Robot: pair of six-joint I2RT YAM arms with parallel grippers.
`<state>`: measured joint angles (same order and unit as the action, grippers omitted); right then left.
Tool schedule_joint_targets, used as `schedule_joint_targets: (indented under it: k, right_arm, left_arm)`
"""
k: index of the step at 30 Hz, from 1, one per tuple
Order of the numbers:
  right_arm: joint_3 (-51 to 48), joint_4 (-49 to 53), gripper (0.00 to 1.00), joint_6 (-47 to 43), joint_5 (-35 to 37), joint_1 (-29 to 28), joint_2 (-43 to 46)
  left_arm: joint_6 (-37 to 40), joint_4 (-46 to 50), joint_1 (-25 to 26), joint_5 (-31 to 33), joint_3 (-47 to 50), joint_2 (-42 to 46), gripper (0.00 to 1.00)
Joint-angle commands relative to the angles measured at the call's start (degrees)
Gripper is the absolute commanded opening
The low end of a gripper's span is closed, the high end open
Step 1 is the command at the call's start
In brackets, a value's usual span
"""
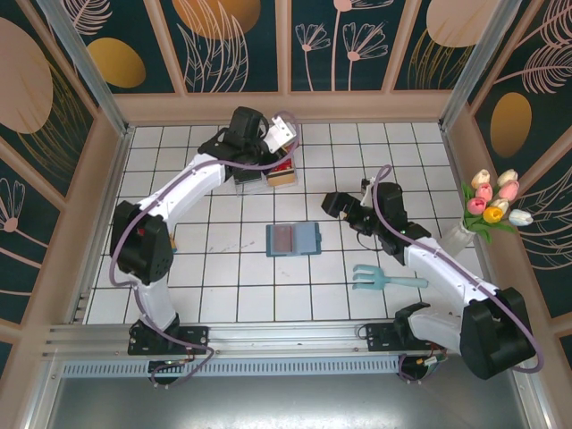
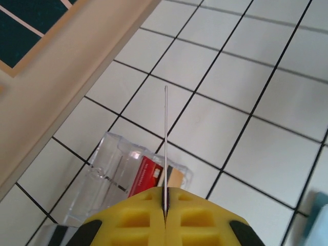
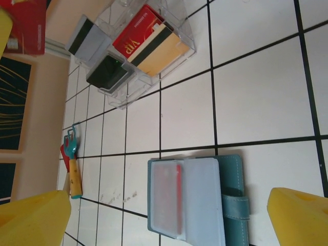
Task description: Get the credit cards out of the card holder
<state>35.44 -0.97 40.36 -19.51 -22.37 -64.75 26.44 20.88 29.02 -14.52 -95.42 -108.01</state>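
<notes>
Pinching a thin card (image 2: 165,128) edge-on, left gripper (image 2: 165,199) is clamped on it above the tray (image 2: 102,164); a red card (image 3: 134,32) and a gold card (image 3: 163,54) lie in that tray. Right gripper (image 3: 166,218) fingers spread wide, empty, over the holder (image 3: 231,177), open flat mid-table, well apart from tray.

Card holder (image 3: 233,190) partly beyond bottom edge

Cards (image 3: 136,33): four in clear tray (image 3: 119,96), one between left fingers (image 2: 128,220), one in the single card holder (image 3: 233,200). Toy forks (image 1: 386,279): two.
</notes>
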Motion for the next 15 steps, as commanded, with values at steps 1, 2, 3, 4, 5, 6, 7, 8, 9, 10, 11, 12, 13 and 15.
schedule_joint_targets:
  k: [1,2,3,4,5,6,7,8,9,10,11,12,13,15]
  right_arm:
    - [0.6,0.9,0.99,-0.5,0.0,0.5,-1.6]
    - [0.8,0.9,0.99,-0.4,-0.3,0.5,-2.2]
    - [1.2,0.7,0.99,-0.3,-0.8,0.5,-2.7]
    - [1.6,1.0,0.99,-0.4,-1.2,0.5,-3.2]
    - [2.0,1.1,0.99,-0.4,-1.3,0.5,-3.7]
    - [2.4,1.6,0.99,-0.4,-1.2,0.5,-4.1]
    - [2.9,2.1,0.99,-0.3,-0.8,0.5,-4.5]
    - [3.4,2.5,0.99,-0.3,-0.5,0.5,-4.9]
    - [3.9,2.8,0.99,-0.3,-0.3,0.5,-5.2]
    - [4.3,3.1,0.99,-0.2,-0.2,0.5,-5.6]
    - [4.7,3.3,0.99,0.0,-0.1,0.5,-6.0]
    - [5.0,3.4,0.99,0.2,0.1,0.5,-6.4]
    - [5.2,3.4,0.99,0.4,0.2,0.6,-6.8]
    - [5.1,3.0,0.99,1.0,0.5,0.5,-7.2]
  left_arm:
    - [8.5,6.2,-1.4,-3.0,-5.9,-4.1,0.0]
    - [10.5,6.8,-1.7,-4.4,-6.6,-5.1,0.0]
    - [12.2,6.8,-2.0,-5.9,-7.0,-5.9,0.0]
    - [13.6,6.7,-2.4,-7.4,-7.1,-6.4,0.0]
    - [14.5,6.9,-2.8,-8.7,-7.6,-6.9,0.0]
    - [15.4,8.2,-3.2,-10.0,-9.0,-7.9,0.0]
    - [16.2,10.1,-3.6,-11.1,-11.2,-9.3,0.0]
    - [17.0,11.9,-3.9,-11.8,-13.1,-10.6,0.0]
    - [17.5,13.4,-4.1,-12.0,-15.0,-12.1,0.0]
    - [18.0,14.1,-4.3,-11.7,-16.2,-13.4,0.0]
    - [18.6,14.3,-4.3,-11.1,-16.5,-14.1,0.0]
    - [19.3,14.0,-4.3,-10.2,-16.2,-14.7,0.0]
    - [19.9,13.6,-4.3,-9.7,-15.8,-15.1,0.0]
    - [20.6,12.8,-4.3,-8.9,-14.7,-15.5,0.0]
